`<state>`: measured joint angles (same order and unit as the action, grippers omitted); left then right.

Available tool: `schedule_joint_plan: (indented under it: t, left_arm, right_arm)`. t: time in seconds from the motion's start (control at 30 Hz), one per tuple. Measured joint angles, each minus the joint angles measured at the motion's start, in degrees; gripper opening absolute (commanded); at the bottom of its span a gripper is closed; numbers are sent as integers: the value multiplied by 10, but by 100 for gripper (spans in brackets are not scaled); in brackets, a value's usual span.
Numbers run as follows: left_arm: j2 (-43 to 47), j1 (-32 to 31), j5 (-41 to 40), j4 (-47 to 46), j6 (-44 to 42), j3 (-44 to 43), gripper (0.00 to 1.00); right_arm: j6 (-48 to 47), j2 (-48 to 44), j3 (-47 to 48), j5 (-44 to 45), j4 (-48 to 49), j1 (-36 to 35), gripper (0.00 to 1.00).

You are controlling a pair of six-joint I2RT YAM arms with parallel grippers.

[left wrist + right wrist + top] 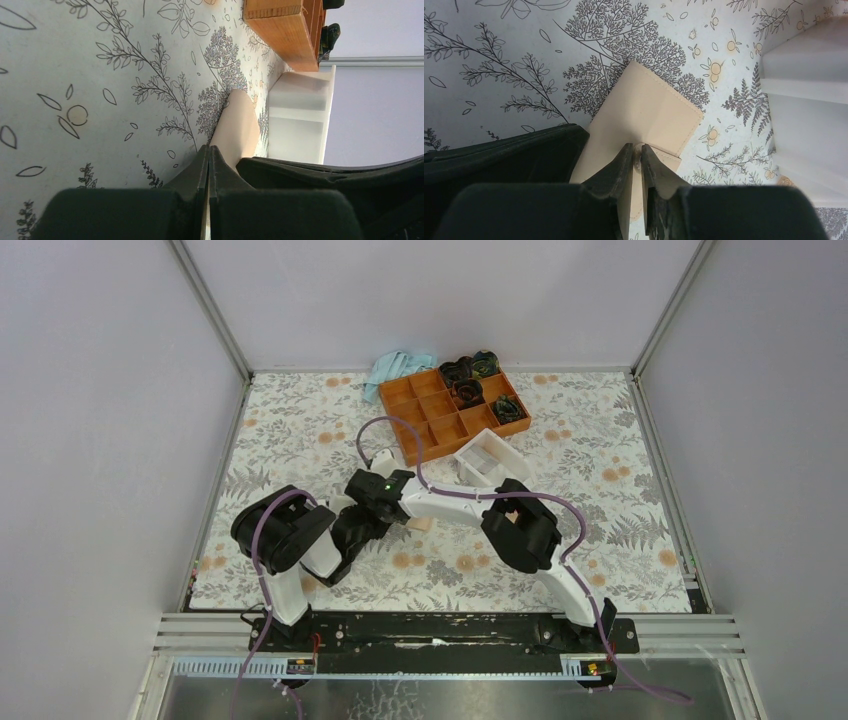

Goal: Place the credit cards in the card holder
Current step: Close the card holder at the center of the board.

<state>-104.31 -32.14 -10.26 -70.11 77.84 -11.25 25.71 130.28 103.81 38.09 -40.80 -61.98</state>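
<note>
- One card holder (pixel 644 105) (tan, stitched along its edges) is lying flat on the floral-patterned desk (pixel 300 430), near the middle, just in front of the white tray (pixel 487 453).
- Two grippers are meeting at this card holder, one from each side.
- The right gripper (pixel 638 150) is clamping a thin tan flap at the card holder's pocket edge. Its two fingers are standing almost together, with the tan material showing in the narrow slit between them.
- The left gripper (pixel 209 155) is holding its two fingers pressed together, tips resting at the card holder's edge. Whether a layer is being pinched between them cannot be told.
- In the right wrist view, the left gripper's dark body is overlapping the card holder's left corner.
- One orange tray (pixel 425 405) with open compartments is sitting at the far side of the desk, angled. Four dark rounded objects (pixel 467 392) are occupying its far compartments.
- One white tray is lying just beside the orange tray, on its near side.
- One light blue cloth (pixel 395 367) is lying crumpled at the far edge, touching the orange tray's far corner.
</note>
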Motion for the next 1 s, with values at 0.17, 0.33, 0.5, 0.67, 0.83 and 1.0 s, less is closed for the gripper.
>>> schedule_joint_plan:
  t: [0.17, 0.33, 0.5, 0.67, 0.83, 1.0]
  left_arm:
    - [0, 0, 0, 1, -1, -1, 0]
    - [0, -1, 4, 1, -2, -3, 0]
    - [0, -1, 5, 1, -2, -3, 0]
    - [0, -2, 9, 0, -2, -3, 0]
    - [-2, -3, 12, 3, -3, -3, 0]
    - [-5, -3, 13, 0, -3, -3, 0]
  right_arm:
    - [0, 1, -4, 5, 8, 0, 15]
    - [0, -1, -18, 18, 18, -2, 15]
    - [1, -8, -31, 20, 30, -2, 4]
    - [2, -17, -47, 28, 41, -2, 0]
    - [2, -25, -62, 40, 43, -2, 0]
    - [0, -37, -73, 49, 46, -2, 0]
